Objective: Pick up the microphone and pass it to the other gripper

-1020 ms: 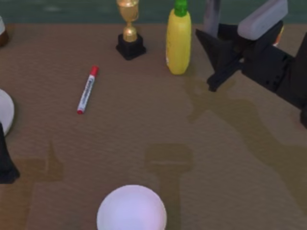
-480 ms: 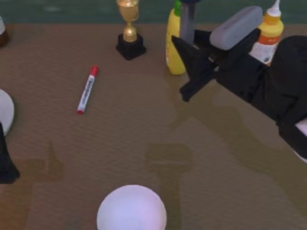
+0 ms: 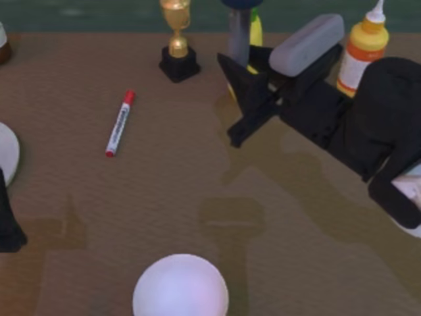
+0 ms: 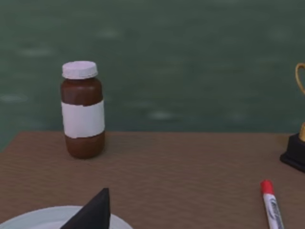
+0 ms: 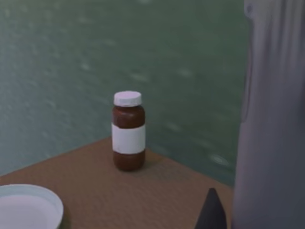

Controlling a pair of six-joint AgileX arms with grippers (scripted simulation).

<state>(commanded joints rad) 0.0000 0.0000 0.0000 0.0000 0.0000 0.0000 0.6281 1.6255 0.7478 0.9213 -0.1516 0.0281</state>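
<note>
The microphone stands upright above the table at the back centre, its navy head at the top view's upper edge and its grey handle below. My right gripper is shut on the handle, reaching in from the right. In the right wrist view the grey handle fills one side, beside a black fingertip. My left gripper, the other gripper, is parked at the table's left edge, far from the microphone.
A red-capped white marker lies left of centre. A gold trophy, a yellow bottle partly hidden behind the microphone, and an orange-yellow bottle stand at the back. A white plate and a brown jar are at the left, a white sphere at the front.
My right gripper has carried the microphone leftward along the back. It now covers most of the yellow bottle and has uncovered the orange-yellow one. The left arm has not moved.
</note>
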